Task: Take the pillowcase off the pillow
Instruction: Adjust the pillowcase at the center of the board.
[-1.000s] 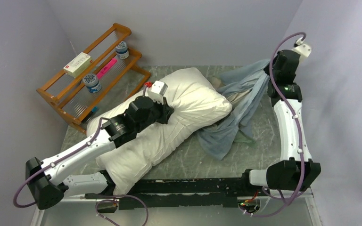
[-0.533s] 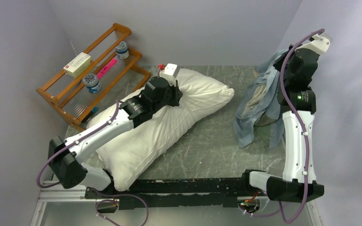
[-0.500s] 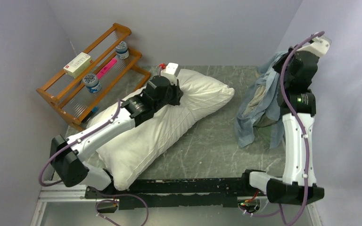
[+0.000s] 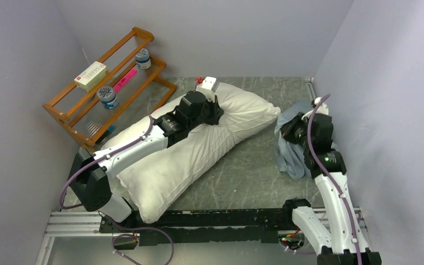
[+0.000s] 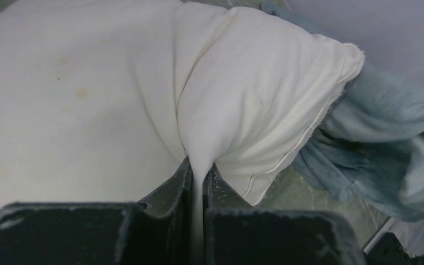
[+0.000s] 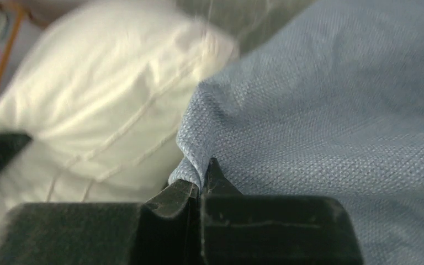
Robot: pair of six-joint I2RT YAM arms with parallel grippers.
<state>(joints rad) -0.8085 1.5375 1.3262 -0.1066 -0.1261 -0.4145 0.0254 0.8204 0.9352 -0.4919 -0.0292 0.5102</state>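
The left hand (image 5: 197,172) pinches the plump white stuffed pillow (image 4: 160,165). At 3 o'clock the right hand (image 6: 200,181) clenches the slate blue-grey cloth pillowcase (image 4: 288,153) beside its corner. A wooden slatted rack (image 4: 72,118) stands at 10 o'clock.

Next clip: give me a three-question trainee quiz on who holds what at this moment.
1. True or false: the pillow sits inside the pillowcase.
2. The left gripper pinches: A) a fold of the pillow, B) the pillowcase, C) nothing.
3. Fill in: the right gripper is shut on the ____.
Key: 1 false; 2 A; 3 pillowcase.
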